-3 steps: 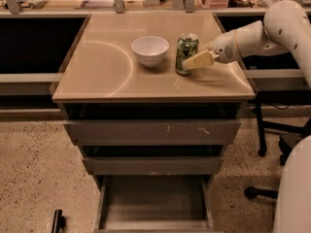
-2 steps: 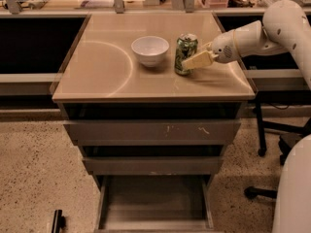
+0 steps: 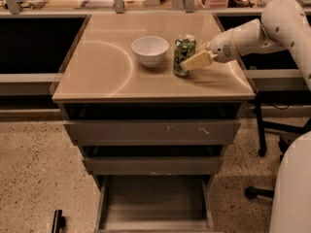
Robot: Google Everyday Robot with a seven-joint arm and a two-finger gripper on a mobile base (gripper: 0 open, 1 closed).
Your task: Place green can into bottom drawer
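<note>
gripper: pale two-finger gripper (image 3: 190,59) at the right side of the can, above the right front part of the worktop
arm: white robot arm (image 3: 252,33) reaches in from the right edge, wrist pointing left and slightly down
jaws: one cream pad lies across the can's lower right front, the rest is hidden behind the can; clenched on the can
green can: small green drink can with pale markings and a silver pull-tab top (image 3: 183,47), upright on the worktop, just right of the bowl, not touching it
bowl: white round bowl (image 3: 150,50), empty, upright, near the centre of the worktop
worktop: beige square cabinet top (image 3: 102,67) with a faint curved mark on its left half
bottom drawer: lowest grey-brown drawer (image 3: 155,200), pulled out toward the camera, plain grey floor showing, thin side walls
upper drawers: two scuffed flat-fronted drawers (image 3: 153,130), both slightly ajar, stacked above the bottom one
floor: speckled tan floor (image 3: 34,178) around the cabinet
chair: black chair legs (image 3: 272,130) right of the cabinet, behind the arm
</note>
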